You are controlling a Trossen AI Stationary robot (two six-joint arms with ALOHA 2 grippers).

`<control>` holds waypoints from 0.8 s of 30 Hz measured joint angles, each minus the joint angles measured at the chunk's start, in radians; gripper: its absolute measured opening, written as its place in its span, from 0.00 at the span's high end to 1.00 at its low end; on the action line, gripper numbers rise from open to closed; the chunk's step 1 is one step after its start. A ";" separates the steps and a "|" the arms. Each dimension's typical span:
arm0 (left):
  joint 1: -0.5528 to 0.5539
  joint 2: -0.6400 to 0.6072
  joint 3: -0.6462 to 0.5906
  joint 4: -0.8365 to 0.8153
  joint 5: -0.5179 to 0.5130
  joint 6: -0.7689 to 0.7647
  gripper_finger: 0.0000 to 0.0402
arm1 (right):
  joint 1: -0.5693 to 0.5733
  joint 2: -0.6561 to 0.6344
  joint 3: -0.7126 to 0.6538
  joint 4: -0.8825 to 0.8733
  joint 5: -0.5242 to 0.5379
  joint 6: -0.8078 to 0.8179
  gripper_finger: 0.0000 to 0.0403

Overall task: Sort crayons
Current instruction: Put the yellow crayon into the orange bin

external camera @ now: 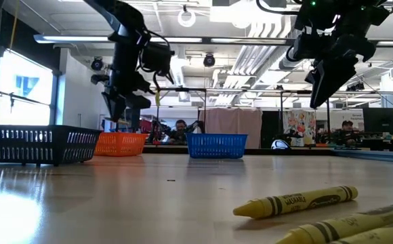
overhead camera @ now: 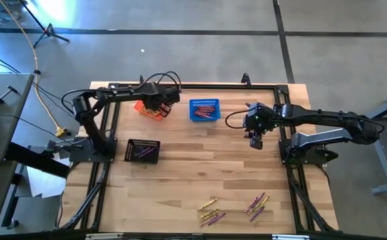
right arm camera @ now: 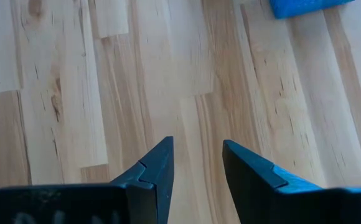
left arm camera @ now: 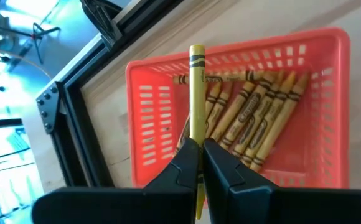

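My left gripper (left arm camera: 200, 144) hangs over the orange basket (left arm camera: 149, 118), shut on a yellow crayon (left arm camera: 197, 93). Several yellow crayons (left arm camera: 255, 118) lie inside that basket. In the high view this gripper (overhead camera: 159, 107) is at the table's far left, over the orange basket (overhead camera: 150, 110). A blue basket (overhead camera: 205, 111) stands beside it, and a black basket (overhead camera: 143, 151) holding purple crayons stands nearer. Loose yellow and purple crayons (overhead camera: 210, 213) (overhead camera: 257, 205) lie near the front edge. My right gripper (right arm camera: 197, 149) (overhead camera: 255, 139) hovers open over bare wood, to the right of the blue basket. My left gripper pinches the yellow crayon between its two fingers (left arm camera: 183, 163), by about its middle. The crayon lies along the fingers, and much of its length sticks out past the fingertips. The fingers slant down from above. The crayon is lifted clear above the orange basket.
A black metal frame (overhead camera: 107, 127) runs along the table's left, far and right sides. In the low view yellow crayons (external camera: 295, 201) lie close in front. Bare wood (overhead camera: 200, 167) spreads across the table's middle, between the baskets and the loose crayons.
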 joint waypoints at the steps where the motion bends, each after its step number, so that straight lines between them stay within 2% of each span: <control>1: 0.007 0.000 -0.003 0.008 0.001 0.000 1.00 | 0.000 0.000 0.000 0.000 0.000 0.001 0.69; 5: 0.019 0.001 -0.013 0.045 0.005 0.024 0.96 | 0.000 0.000 0.000 0.000 0.000 0.001 0.69; 12: 0.019 0.001 -0.013 0.071 0.030 0.130 0.81 | 0.000 0.000 0.000 -0.001 0.000 -0.001 0.69; 18: 0.016 0.001 -0.013 0.079 0.190 0.100 0.74 | 0.000 0.000 0.000 -0.001 0.000 -0.001 0.69; 24: -0.046 0.001 -0.006 0.235 0.547 0.135 0.75 | 0.000 0.000 0.000 -0.001 -0.001 -0.009 0.69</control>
